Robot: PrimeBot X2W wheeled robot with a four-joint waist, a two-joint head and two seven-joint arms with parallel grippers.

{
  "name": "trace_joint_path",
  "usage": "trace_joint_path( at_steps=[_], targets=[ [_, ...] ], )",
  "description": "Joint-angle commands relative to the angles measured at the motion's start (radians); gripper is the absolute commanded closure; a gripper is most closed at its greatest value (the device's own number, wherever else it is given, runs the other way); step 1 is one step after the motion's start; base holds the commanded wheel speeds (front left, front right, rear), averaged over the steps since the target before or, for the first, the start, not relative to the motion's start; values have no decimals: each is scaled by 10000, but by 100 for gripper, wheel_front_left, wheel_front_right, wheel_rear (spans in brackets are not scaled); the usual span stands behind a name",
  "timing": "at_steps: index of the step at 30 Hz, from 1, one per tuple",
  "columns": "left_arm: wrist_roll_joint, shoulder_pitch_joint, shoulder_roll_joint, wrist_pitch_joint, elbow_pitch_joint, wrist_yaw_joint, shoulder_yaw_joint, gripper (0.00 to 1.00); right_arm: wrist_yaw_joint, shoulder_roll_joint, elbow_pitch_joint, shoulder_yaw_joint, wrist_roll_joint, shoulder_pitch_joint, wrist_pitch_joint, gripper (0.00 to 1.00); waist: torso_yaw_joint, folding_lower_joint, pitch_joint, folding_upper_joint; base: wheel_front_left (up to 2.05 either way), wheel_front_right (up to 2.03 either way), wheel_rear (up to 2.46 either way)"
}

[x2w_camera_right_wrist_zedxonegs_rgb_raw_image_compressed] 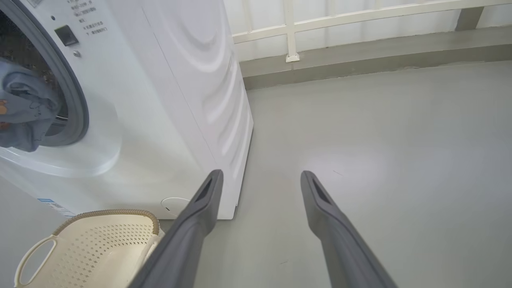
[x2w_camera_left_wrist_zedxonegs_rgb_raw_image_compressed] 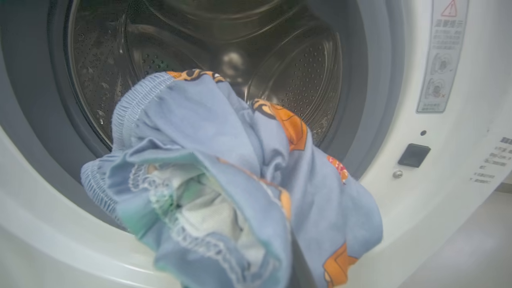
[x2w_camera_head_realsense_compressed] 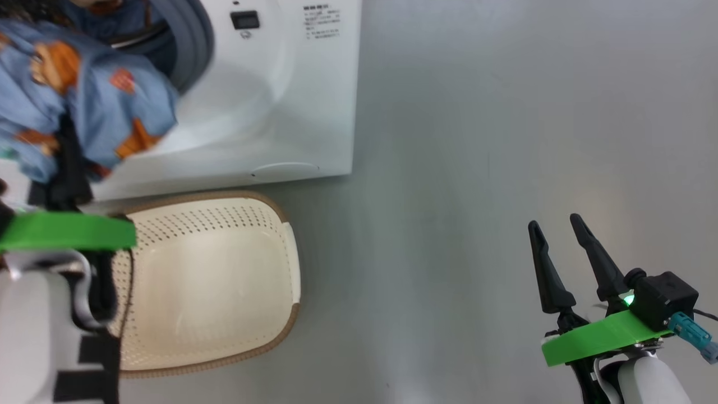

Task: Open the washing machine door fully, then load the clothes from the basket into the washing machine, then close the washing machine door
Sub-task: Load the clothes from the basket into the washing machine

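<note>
Blue cartoon-print clothes [x2w_camera_left_wrist_zedxonegs_rgb_raw_image_compressed: 224, 180], pinched in shut L jaws, hang at washing machine [x2w_camera_head_realsense_compressed: 291, 112] drum [x2w_camera_left_wrist_zedxonegs_rgb_raw_image_compressed: 280, 60] mouth, not yet inside; basket [x2w_camera_head_realsense_compressed: 213, 292] looks empty, R jaws idle wide open w/ nothing; drop-in & shutting door left.

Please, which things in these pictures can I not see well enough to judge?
- Head view: tips of the left gripper are buried in the clothes; the pinch point is unclear.
- Left wrist view: the clothes hide the bottom of the drum; what lies there, I cannot tell.
- Head view: the left arm covers the left side of the basket.
- Head view: print on the washing machine is too small and blurred to read.
</note>
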Motion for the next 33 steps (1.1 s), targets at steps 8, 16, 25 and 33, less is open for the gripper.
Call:
trace_joint_path(
  at_steps=[8,16,25,33],
  targets=[
    [-140,-2244,1428,-63,932,-26,391,100,16,191,-420,282,-91,-436,-120,0,-916,0,1502,-1,0,0,0],
    [-832,-4326,2574,13,2525,-26,263,100,16,367,-459,422,65,-761,-120,0,-1632,0,2307,-1,0,0,0],
    [-827,-6599,4369,451,3984,-26,-457,100,16,432,-525,579,359,-1061,-120,0,-2342,0,3151,-1,0,0,0],
    [-716,-8331,5448,1022,5037,-27,-1134,100,16,438,-532,906,940,-1293,-120,0,-2843,0,3752,-1,0,0,0]
  ],
)
